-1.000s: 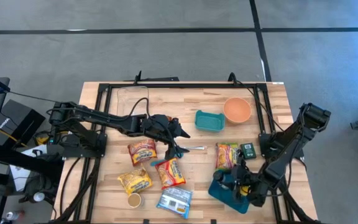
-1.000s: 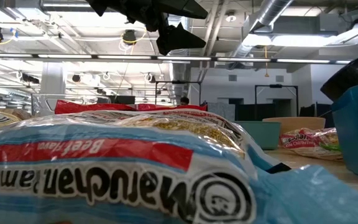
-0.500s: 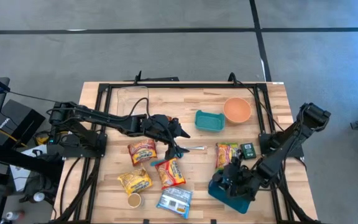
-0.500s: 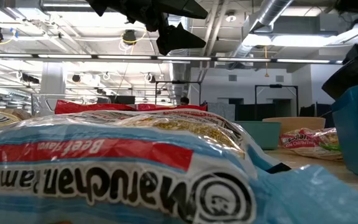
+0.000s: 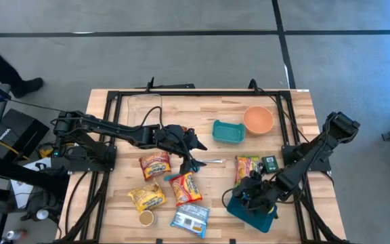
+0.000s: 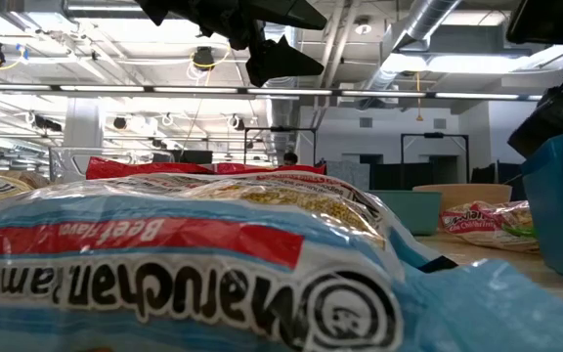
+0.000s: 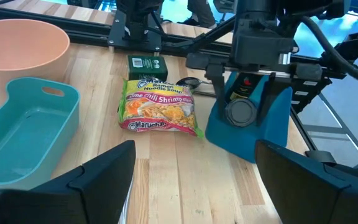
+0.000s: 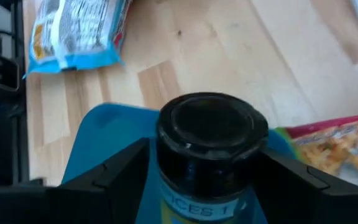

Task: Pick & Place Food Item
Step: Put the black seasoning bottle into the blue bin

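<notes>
The spice jar (image 8: 211, 146) sits between the right gripper's (image 5: 252, 196) fingers, gripped over the blue bin (image 5: 249, 211). Well away from the bin, the left gripper (image 5: 193, 154) hovers open, holding nothing.

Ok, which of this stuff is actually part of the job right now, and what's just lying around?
In play:
spice jar
right claw, at the jar
blue bin, under the jar

Lying about:
shrimp noodle pack
green box
teal tray
orange bowl
blue ramen pack
left claw, waiting open over mid-table
</notes>
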### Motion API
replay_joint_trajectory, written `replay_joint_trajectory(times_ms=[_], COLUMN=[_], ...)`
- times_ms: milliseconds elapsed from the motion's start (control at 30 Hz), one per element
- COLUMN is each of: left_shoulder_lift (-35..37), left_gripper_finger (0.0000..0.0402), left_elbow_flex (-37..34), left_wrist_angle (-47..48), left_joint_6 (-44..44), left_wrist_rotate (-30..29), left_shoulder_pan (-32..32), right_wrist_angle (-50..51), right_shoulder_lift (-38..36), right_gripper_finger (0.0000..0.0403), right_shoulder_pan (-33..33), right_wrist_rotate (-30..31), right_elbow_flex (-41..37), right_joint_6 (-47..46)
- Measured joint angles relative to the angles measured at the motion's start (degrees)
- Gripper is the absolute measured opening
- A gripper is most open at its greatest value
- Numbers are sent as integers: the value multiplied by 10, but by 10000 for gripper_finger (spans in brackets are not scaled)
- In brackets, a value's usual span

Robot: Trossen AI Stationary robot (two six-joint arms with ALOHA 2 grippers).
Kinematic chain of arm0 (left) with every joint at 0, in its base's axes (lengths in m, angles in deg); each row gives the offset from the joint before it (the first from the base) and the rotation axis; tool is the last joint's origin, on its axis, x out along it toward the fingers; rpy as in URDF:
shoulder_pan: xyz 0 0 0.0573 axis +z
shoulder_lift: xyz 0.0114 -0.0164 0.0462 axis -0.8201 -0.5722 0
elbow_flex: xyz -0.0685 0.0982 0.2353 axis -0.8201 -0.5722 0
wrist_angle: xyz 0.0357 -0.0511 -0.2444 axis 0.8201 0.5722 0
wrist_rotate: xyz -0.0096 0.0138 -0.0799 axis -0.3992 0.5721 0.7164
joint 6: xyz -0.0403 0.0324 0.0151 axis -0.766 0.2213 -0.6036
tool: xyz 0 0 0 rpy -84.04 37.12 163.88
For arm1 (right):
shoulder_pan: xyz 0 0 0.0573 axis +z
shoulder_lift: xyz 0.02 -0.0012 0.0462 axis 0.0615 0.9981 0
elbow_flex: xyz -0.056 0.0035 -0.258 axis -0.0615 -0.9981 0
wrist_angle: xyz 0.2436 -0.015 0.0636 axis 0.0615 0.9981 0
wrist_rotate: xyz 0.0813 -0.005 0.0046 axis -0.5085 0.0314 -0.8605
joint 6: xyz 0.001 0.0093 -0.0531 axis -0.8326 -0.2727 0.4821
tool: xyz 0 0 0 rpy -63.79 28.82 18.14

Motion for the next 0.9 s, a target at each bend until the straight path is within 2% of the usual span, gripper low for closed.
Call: replay_joint_trajectory(times_ms=[433,700,900], left_shoulder_lift=[0,0,0], left_gripper_finger=[323,323,323], left_elbow_flex=[0,0,0], left_wrist_angle=[0,0,0], left_joint_6=[0,0,0], left_wrist_rotate=[0,0,0], left_shoulder_pan=[0,0,0], right_wrist_angle=[0,0,0], right_shoulder_lift=[0,0,0], right_gripper_finger=[253,196,197], right_shoulder_pan=[-33,-32,-32], right_wrist_rotate=[-47,-47,-51], right_elbow_flex=[0,0,0], right_joint_6=[5,5,5])
